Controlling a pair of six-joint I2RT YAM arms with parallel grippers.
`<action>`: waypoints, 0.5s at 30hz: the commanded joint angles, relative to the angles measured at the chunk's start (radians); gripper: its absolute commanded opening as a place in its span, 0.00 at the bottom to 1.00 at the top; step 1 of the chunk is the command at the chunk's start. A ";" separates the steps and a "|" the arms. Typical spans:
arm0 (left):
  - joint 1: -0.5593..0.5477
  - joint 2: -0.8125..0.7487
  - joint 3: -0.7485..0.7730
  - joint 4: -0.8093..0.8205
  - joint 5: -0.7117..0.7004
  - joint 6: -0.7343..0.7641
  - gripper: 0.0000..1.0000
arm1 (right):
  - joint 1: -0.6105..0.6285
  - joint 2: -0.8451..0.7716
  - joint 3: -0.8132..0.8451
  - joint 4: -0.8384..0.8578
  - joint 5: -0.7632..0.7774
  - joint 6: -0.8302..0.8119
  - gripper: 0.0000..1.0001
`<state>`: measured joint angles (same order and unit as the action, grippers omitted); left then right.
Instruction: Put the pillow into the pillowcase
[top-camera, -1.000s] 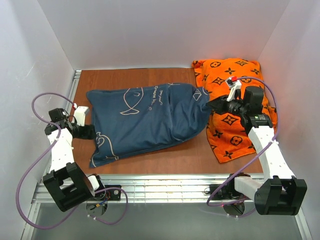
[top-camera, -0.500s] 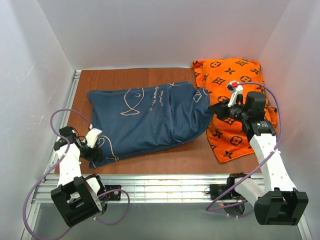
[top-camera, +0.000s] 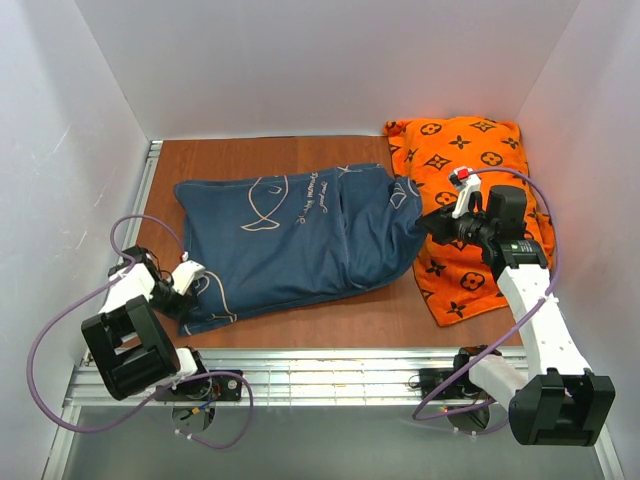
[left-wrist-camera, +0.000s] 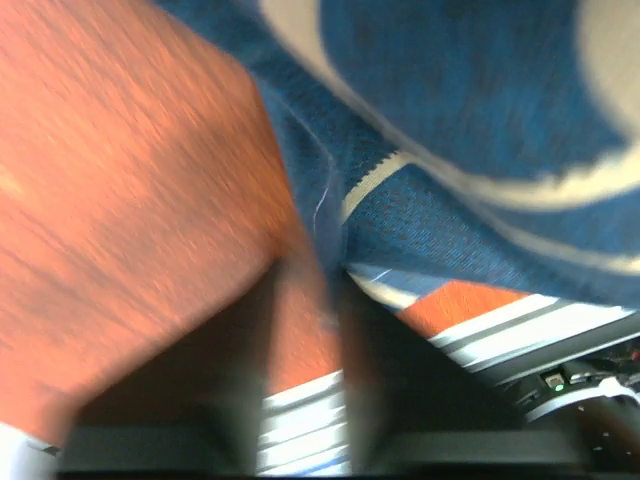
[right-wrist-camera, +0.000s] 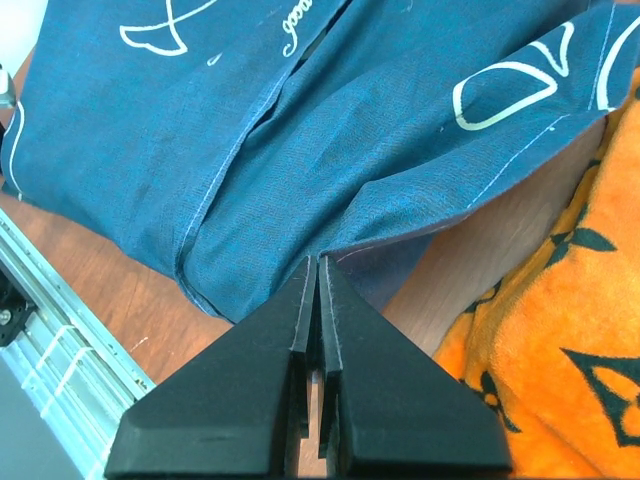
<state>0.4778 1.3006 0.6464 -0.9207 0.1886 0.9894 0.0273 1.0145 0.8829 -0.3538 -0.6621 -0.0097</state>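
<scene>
The navy pillowcase (top-camera: 290, 235) with white fish drawings lies bulging across the middle of the table. The pillow is hidden. My right gripper (top-camera: 425, 222) is shut on the pillowcase's right-hand edge; in the right wrist view the black fingertips (right-wrist-camera: 318, 262) pinch the blue hem (right-wrist-camera: 400, 225). My left gripper (top-camera: 185, 292) sits low at the pillowcase's near-left corner. The left wrist view is blurred: the corner seam (left-wrist-camera: 325, 215) runs down to the dark fingers (left-wrist-camera: 360, 330), with a strip of table showing between them.
An orange cushion (top-camera: 470, 150) with dark monogram marks lies at the back right, under and beside my right arm, and shows in the right wrist view (right-wrist-camera: 560, 330). Metal rails (top-camera: 330, 365) run along the table's near edge. White walls enclose the sides.
My left arm has swung from the pillowcase's left side down to its near-left corner, and its jaws have drawn together. My right gripper has kept its hold and shifted slightly.
</scene>
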 joint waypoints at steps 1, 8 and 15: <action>0.004 0.046 0.034 0.063 0.012 0.025 0.00 | -0.003 0.015 0.045 0.006 -0.017 -0.018 0.01; 0.019 0.077 0.550 -0.133 0.440 -0.205 0.00 | -0.007 0.070 0.229 0.013 0.019 0.002 0.01; 0.076 0.002 0.822 -0.156 0.601 -0.356 0.00 | -0.018 0.075 0.376 0.039 0.024 0.057 0.01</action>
<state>0.5297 1.3788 1.4254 -1.0206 0.6357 0.7200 0.0147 1.1099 1.1824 -0.3717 -0.6453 0.0227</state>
